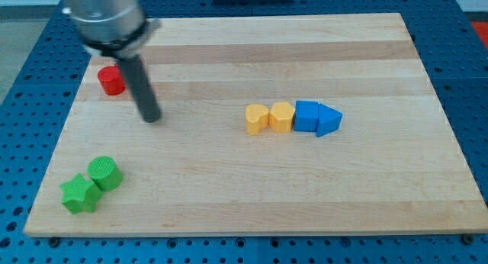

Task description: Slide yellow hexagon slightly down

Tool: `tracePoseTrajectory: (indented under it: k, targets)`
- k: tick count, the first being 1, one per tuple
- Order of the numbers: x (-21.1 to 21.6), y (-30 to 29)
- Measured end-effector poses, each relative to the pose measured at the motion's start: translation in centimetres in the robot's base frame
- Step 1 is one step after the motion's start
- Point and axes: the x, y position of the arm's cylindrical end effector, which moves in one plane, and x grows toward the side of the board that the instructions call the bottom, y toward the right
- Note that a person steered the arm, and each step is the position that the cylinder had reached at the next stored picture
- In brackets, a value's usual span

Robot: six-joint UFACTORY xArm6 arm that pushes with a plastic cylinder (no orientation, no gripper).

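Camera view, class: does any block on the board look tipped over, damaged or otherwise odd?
Nothing stands out. The yellow hexagon sits upright in a tidy touching row with the yellow heart, blue cube and blue triangle. My tip is far to the view's left of them, touching no block.

arm (103, 16) blurred, cut off at top, rod hiding red block's (111, 80) right edge
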Motion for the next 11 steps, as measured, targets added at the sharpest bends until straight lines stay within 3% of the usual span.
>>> tracePoseTrajectory:
  k: [1, 3, 4, 5, 6, 11]
  targets:
    - [0.4, 5.7]
    - [2.5, 6.8]
    - [1.7, 7.8]
    - [-4.3, 10.4]
    - [-4.0, 16.2]
    - [3.3, 18.3]
